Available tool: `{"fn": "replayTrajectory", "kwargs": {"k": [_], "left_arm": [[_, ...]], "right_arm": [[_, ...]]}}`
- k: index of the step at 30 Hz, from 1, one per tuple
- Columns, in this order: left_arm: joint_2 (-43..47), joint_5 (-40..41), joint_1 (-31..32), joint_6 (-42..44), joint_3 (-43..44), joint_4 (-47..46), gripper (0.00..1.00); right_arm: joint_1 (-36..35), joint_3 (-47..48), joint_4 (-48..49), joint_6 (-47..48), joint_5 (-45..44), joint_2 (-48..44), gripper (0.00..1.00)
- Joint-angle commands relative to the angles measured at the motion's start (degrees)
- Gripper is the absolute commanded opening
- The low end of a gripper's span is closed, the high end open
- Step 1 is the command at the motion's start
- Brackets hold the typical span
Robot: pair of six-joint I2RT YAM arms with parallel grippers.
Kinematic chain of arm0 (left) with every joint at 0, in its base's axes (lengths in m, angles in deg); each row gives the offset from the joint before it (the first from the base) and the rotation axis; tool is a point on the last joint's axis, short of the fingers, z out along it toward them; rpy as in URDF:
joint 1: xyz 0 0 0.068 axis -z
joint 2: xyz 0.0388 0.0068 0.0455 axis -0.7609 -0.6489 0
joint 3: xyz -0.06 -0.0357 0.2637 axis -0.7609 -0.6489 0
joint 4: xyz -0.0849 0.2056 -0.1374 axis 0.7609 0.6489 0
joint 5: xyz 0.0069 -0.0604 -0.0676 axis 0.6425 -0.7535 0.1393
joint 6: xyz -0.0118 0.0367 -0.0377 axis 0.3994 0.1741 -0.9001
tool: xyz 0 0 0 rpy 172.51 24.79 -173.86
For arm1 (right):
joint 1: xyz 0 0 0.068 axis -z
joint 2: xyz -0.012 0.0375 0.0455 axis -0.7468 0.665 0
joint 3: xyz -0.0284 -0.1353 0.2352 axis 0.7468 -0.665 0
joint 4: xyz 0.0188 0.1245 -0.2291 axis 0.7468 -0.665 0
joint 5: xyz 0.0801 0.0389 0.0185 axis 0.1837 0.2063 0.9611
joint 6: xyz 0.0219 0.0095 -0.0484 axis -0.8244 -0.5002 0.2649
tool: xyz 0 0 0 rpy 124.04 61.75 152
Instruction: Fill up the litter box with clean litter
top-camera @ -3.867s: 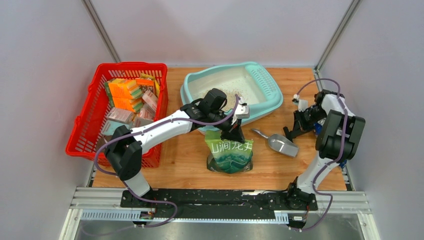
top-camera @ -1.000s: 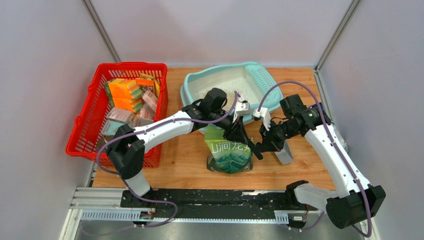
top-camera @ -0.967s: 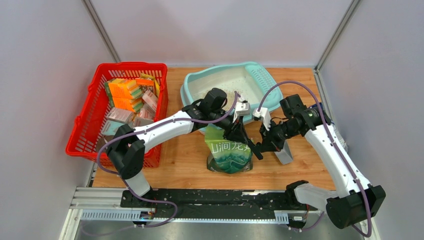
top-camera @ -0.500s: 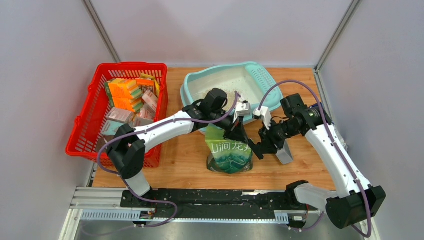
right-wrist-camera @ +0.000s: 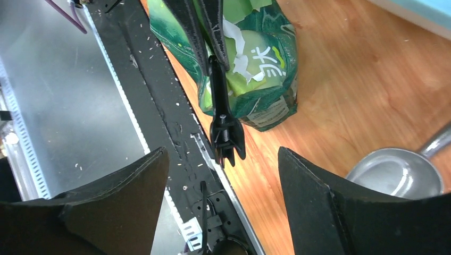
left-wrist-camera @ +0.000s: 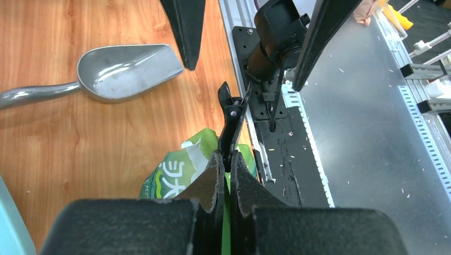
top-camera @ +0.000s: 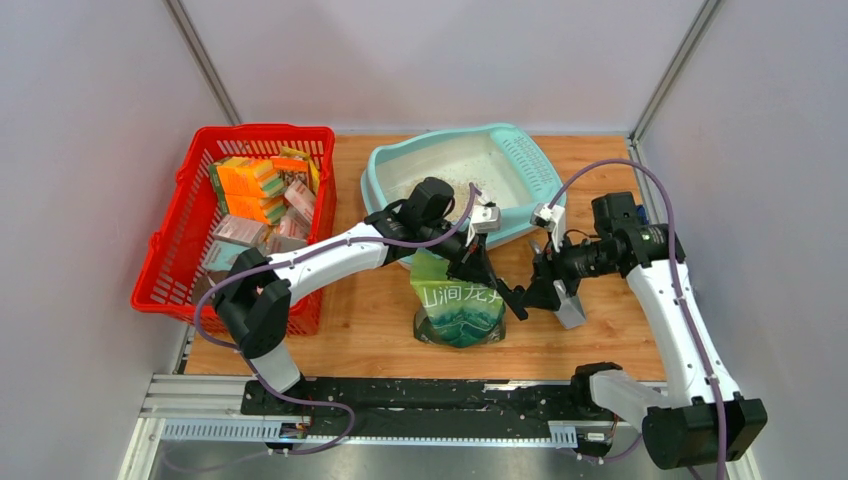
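Standing on the tabletop (top-camera: 380, 310), the green bag (top-camera: 460, 312) is free of its black clip (left-wrist-camera: 232, 119): the left hand (left-wrist-camera: 224, 159) has just pinched shut on it, while the right hand (right-wrist-camera: 220, 159) has sprung wide and let go. Taking the clip again with the right hand looks next. Beyond, the litter box (top-camera: 395, 165) holds only scattered litter (top-camera: 455, 186).

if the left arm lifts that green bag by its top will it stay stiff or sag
Probably floppy: the green bag looks creased and crumpled, so it would likely sag below the left gripper. Its bulging base suggests weight, so it may swing or slide out of the gripper.
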Motion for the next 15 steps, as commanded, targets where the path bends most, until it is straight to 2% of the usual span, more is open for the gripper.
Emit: {"fn": "replayTrajectory", "kwargs": {"k": [1, 5, 9, 15], "left_arm": [[0.8, 0.3, -0.4, 0.2, -1.1, -0.2, 0.0], [0.8, 0.3, -0.7, -0.6, -1.4, -0.8, 0.0], [0.7, 0.1, -0.6, -0.9, -1.4, -1.1, 0.0], [0.4, -0.2, -0.7, -1.4, -1.4, -1.6, 0.0]], "right_arm": [[0.2, -1.9, 4.0, -1.4, 4.6, 1.3, 0.78], [0.3, -2.6, 4.7, -0.8, 5.6, 2.3, 0.76], [0.2, -3.0, 4.5, -0.2, 6.1, 2.9, 0.67], [0.2, -4.1, 4.5, 0.6, 6.2, 3.1, 0.63]]}}
